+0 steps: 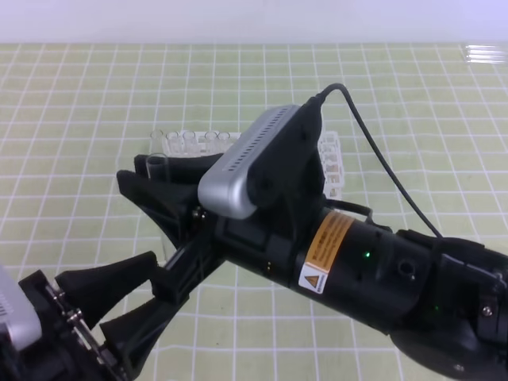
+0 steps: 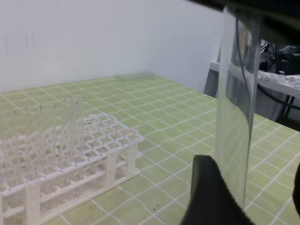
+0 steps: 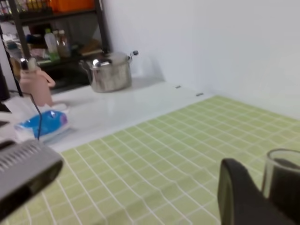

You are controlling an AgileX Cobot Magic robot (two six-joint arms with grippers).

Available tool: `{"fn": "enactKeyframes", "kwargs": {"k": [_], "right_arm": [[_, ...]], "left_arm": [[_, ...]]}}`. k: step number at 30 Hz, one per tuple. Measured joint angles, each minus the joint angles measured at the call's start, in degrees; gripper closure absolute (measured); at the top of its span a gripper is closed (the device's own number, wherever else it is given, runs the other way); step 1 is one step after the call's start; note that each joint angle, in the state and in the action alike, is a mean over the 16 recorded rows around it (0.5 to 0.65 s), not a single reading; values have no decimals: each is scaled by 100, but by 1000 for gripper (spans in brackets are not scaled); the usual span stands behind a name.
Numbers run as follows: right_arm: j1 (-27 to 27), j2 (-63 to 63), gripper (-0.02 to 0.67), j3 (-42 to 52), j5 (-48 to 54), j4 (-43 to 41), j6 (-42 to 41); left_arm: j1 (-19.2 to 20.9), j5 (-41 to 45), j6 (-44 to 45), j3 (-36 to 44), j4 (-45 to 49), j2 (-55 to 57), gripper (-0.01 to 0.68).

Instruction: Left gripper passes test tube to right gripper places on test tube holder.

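**Glass tube changes claws above the checked worktop**

At mid-left of the high view, the black right claw (image 1: 151, 178) with the silver-grey camera block grips the slim clear glass test tube (image 2: 234, 108) – upright. Lower left, the black left claw (image 1: 131, 298) stands spread, the tube between its fingers, ungripped. The white lattice test tube holder (image 2: 101, 140) sits behind on the green-checked worktop (image 1: 71, 119).

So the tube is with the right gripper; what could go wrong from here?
1. The right gripper holds the tube only near its upper end, so the smooth glass may slip or swing.
2. The open left gripper has a finger close beside the tube; it could knock the tube when it backs away.
3. The rack already holds other tubes; the new one could hit them when lowered.
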Motion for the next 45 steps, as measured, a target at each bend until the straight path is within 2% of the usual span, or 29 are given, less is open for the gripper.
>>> {"fn": "enactKeyframes", "kwargs": {"k": [3,6,14,18,22,33,45], "right_arm": [[-2,-38,561,0,157,17,-70],[-2,-97,561,0,350,33,-139],[-12,-364,561,0,855,67,-336],[-62,-488,561,0,1080,80,-383],[-149,-571,561,0,1274,100,-420],[-434,-623,561,0,1630,150,-440],[-497,-628,561,0,1640,125,-440]], "left_arm": [[0,-6,-8,0,27,-6,358],[0,-26,-41,0,111,-21,387],[0,81,-512,-1,729,-393,551],[1,486,-881,1,1061,-874,625],[2,1078,-1274,3,1340,-1515,667],[2,2940,-1963,116,1471,-3404,675],[-19,3246,-2289,837,1302,-4152,675]]}}
